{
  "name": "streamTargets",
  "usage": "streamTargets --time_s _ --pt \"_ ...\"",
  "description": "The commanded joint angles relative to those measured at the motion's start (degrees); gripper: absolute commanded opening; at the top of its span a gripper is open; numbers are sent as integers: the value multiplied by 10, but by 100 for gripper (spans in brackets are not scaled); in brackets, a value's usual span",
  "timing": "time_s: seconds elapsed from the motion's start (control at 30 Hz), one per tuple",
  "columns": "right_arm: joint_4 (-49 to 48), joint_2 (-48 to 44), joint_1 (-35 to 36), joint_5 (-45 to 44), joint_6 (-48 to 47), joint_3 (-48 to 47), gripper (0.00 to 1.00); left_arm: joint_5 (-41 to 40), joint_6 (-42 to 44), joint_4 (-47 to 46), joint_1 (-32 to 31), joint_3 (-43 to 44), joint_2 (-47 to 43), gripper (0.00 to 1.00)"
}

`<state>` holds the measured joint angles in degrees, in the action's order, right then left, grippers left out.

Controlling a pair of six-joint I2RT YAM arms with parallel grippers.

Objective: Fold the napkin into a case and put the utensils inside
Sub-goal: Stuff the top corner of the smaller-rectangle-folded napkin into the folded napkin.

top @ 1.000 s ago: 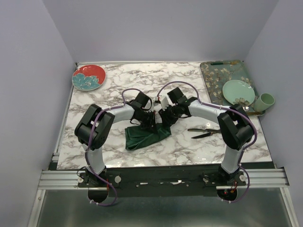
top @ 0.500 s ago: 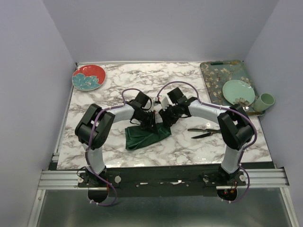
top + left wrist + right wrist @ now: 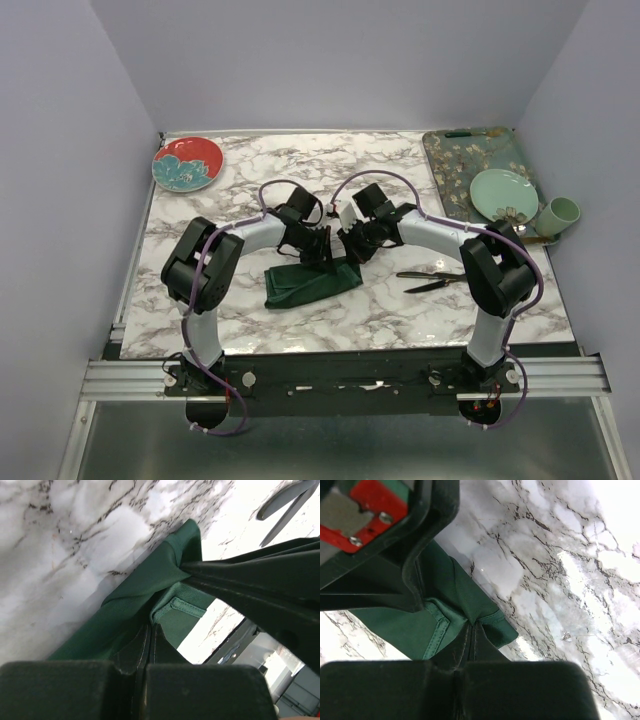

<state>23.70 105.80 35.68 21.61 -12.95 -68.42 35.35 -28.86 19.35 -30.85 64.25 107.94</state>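
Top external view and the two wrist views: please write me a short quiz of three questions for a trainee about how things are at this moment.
1. True or false: the utensils already lie inside the napkin.
2. What is the right gripper shut on? A) the napkin B) a utensil C) a cup
3. Fill in: the plate that stands on the floral tray is ____ in colour.

Key:
1. False. They lie bare on the marble table, to the right of the napkin.
2. A. The left gripper is shut on the same cloth.
3. Pale green: the pale green plate.
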Motion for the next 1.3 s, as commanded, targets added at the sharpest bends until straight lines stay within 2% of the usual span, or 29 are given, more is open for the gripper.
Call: streamTargets --time_s 0.0,0.77,1.27 --pt "14 -8 4 2 2 -14 1 11 1 10 4 25 15 0" --pt "6 -38 4 -2 13 -11 1 -5 6 44 16 25 44 0" --pt "6 -34 5 26 3 0 1 12 -8 45 15 71 39 0"
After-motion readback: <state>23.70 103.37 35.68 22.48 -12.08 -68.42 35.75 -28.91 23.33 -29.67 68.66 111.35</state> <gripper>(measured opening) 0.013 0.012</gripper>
